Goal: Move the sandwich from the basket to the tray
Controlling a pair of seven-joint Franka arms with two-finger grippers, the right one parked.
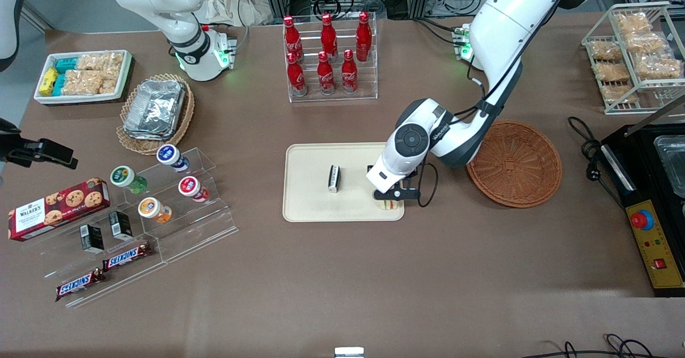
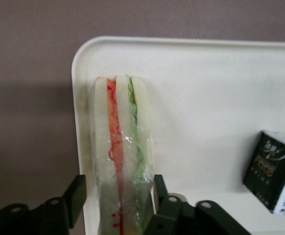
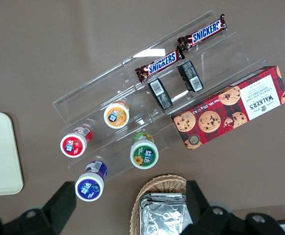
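Snickers bars (image 1: 104, 273): two lie on the clear stand's lowest step, nearest the front camera, well away from the gripper toward the parked arm's end of the table.
Clear stand (image 1: 176, 224): stepped acrylic, also carrying two small black boxes (image 1: 106, 231) and four lidded cups (image 1: 156, 181); a cookie box (image 1: 57, 208) lies beside it.
Gripper (image 1: 392, 198): low over the tray's corner that is nearest the front camera and the basket, pointing down, with the fingers opening on either side of the sandwich; the sandwich is released on the tray.
Sandwich (image 2: 122, 156): between the fingers (image 2: 74, 198), standing on edge on the tray, wrapped in clear film, with orange-red and green filling between three white slices. It sits close along the tray's rim.
Tray (image 1: 310, 208): beige, flat on the table under the gripper.
Black packet (image 2: 274, 171): lies on the tray beside the gripper, apart from the sandwich, toward the parked arm's end.
Basket (image 1: 516, 162): reddish-brown wicker, on the table just beside the arm's wrist, toward the working arm's end; nothing shows inside it.
Bottle rack (image 1: 330, 58): six red bottles in a clear holder, farther from the front camera than the gripper.
Foil trays (image 1: 155, 106): stacked in a tan wicker basket, well away toward the parked arm's end, beside a white bin (image 1: 83, 76) of snack packets.
Wire rack (image 1: 634, 53): holds bagged snacks, at the working arm's end.
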